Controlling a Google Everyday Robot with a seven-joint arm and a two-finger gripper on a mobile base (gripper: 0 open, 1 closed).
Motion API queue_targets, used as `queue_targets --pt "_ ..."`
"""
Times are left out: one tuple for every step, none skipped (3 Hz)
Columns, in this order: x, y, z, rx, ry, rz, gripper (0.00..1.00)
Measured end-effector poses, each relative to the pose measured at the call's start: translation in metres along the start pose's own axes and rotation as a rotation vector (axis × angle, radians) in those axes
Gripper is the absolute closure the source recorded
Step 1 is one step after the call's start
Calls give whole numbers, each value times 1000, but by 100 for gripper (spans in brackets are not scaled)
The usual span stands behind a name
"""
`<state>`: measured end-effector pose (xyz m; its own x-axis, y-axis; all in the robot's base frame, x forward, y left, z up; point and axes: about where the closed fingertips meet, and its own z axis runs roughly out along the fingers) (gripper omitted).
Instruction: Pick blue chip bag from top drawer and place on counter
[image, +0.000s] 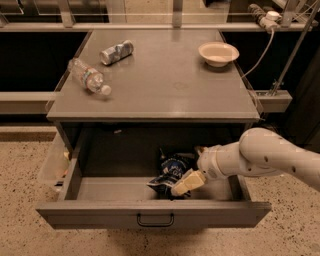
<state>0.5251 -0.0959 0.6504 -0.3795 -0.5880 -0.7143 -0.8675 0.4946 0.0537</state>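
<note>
The blue chip bag lies crumpled on the floor of the open top drawer, right of its middle. My gripper reaches into the drawer from the right on a white arm. Its fingers are apart: the cream near finger rests at the bag's front right edge, and the far fingertip shows just behind the bag's right side. The jaws stand open around the bag's right end and are not closed on it. The counter above is flat and grey-brown.
On the counter lie a clear plastic bottle at the left, a crushed silver can at the back left, and a white bowl at the back right. A cable hangs at the right rear.
</note>
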Motion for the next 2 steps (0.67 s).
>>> queue_targets --pt "7 0 20 3 3 4 0" --pt "7 0 21 7 1 4 19"
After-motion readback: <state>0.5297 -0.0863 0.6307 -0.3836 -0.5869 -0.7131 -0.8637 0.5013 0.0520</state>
